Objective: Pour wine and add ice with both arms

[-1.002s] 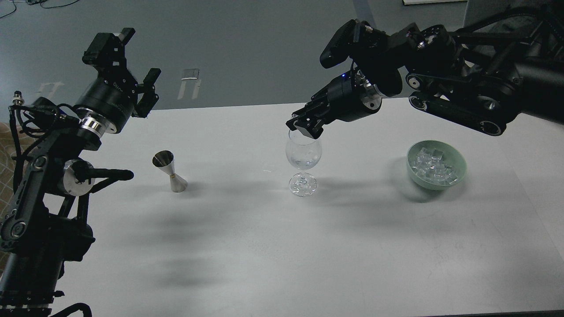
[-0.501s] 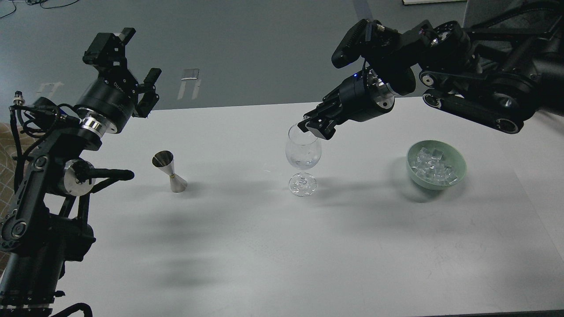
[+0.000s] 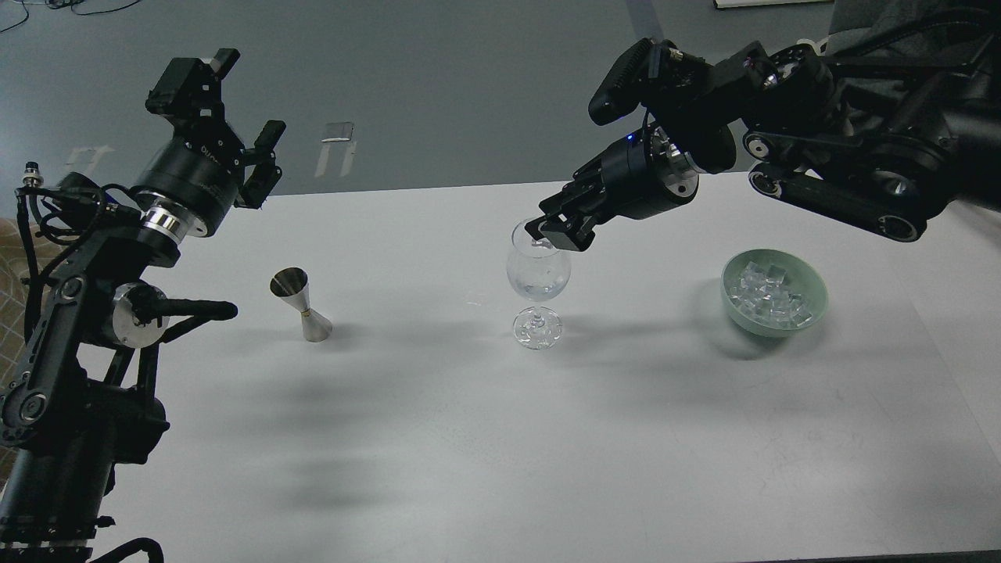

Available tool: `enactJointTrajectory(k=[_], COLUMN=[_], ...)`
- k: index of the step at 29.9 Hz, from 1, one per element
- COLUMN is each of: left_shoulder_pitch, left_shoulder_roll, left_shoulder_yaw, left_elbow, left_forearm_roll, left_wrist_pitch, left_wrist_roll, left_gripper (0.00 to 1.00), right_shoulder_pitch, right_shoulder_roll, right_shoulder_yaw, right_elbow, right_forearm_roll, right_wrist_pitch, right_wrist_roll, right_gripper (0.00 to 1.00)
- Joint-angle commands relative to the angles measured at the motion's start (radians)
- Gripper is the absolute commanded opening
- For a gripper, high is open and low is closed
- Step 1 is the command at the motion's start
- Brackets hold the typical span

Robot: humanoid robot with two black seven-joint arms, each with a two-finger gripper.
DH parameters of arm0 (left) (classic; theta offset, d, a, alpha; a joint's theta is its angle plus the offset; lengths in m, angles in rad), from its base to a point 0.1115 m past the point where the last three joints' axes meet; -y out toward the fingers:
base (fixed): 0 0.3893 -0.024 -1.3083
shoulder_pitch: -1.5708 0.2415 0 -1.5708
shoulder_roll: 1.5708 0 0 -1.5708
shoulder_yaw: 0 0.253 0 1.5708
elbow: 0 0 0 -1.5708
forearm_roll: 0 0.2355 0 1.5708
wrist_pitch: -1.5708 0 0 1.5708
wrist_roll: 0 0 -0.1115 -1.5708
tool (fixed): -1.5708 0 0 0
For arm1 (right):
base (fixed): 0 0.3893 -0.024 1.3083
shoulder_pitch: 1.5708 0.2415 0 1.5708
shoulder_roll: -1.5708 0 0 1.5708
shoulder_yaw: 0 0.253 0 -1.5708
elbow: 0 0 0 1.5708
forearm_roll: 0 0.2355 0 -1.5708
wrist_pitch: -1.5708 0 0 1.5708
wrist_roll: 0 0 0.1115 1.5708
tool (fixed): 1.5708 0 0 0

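Observation:
A clear stemmed wine glass (image 3: 538, 275) stands at the middle of the white table (image 3: 469, 438). Something clear glints low in its bowl; I cannot tell what. My right gripper (image 3: 557, 232) hangs just over the glass's right rim, pointing down and left. Its fingers are dark and cannot be told apart. Ice (image 3: 770, 295), several clear cubes, fills a pale green bowl (image 3: 813, 291) to the right of the glass. My left gripper (image 3: 242, 98) is raised at the far left, open and empty, well away from the glass.
A steel jigger (image 3: 302, 306) stands upright left of the glass, in front of my left arm. The right arm's thick links (image 3: 829, 180) hang over the back right of the table above the bowl.
My right gripper moved slightly right from above the glass's mouth to its right rim. The left arm, glass, jigger and bowl have not moved.

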Motion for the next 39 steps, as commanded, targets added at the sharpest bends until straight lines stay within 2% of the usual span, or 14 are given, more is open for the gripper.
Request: enactJointTrajectory(k=[1,8,10,13,14,16,17,20,24,27,30,33,39], left_shoulder_pitch=[0.0,-0.002,-0.003,-0.006,-0.009,-0.017,-0.02,-0.024,-0.034,-0.075,-0.127,-0.189,-0.187], left_shoulder_roll=[0.0,0.0,0.002,0.005,0.008,0.008,0.008,0.0,-0.005,-0.034,-0.043,-0.037,-0.052], left_shoulder_yaw=[0.0,0.0,-0.001,-0.001,0.0,-0.001,-0.001,-0.006,0.0,0.002,-0.003,-0.002,0.002], left_elbow=[0.0,0.0,0.0,0.0,0.003,0.008,0.009,0.02,0.029,0.073,0.124,0.193,0.224], left_forearm_roll=[0.0,0.0,0.0,-0.006,-0.008,-0.009,-0.012,-0.024,-0.092,-0.138,-0.146,-0.193,-0.201], left_wrist_pitch=[0.0,0.0,0.0,0.0,0.0,0.0,0.0,0.002,0.0,0.002,0.006,0.04,0.044], left_wrist_roll=[0.0,0.0,0.0,0.0,0.0,0.0,0.0,0.0,0.02,0.009,0.021,-0.002,0.002], left_gripper=[0.98,0.98,0.98,0.98,0.98,0.98,0.98,0.98,0.98,0.98,0.98,0.98,0.98], right_shoulder_pitch=[-0.001,0.004,0.018,0.047,0.048,0.045,0.038,0.009,-0.048,-0.145,-0.217,-0.266,-0.389], right_shoulder_roll=[-0.003,-0.004,-0.01,-0.059,-0.079,-0.098,-0.12,-0.148,-0.141,-0.122,-0.099,-0.059,0.026], right_shoulder_yaw=[0.0,0.009,0.025,0.094,0.124,0.154,0.172,0.195,0.218,0.308,0.407,0.505,0.669], right_elbow=[0.0,-0.002,-0.011,-0.045,-0.068,-0.094,-0.117,-0.183,-0.255,-0.286,-0.292,-0.309,-0.313], right_forearm_roll=[-0.001,0.005,0.052,0.178,0.234,0.299,0.374,0.578,0.727,0.811,0.845,0.85,0.962], right_wrist_pitch=[-0.003,-0.019,-0.037,-0.051,-0.063,-0.081,-0.106,-0.178,-0.256,-0.354,-0.367,-0.361,-0.378], right_wrist_roll=[0.0,-0.001,-0.009,-0.037,-0.041,-0.043,-0.043,-0.043,-0.043,-0.043,-0.043,-0.043,-0.043], right_gripper=[0.44,0.46,0.5,0.71,0.82,0.98,1.0,1.0,1.0,1.0,1.0,1.0,1.0])
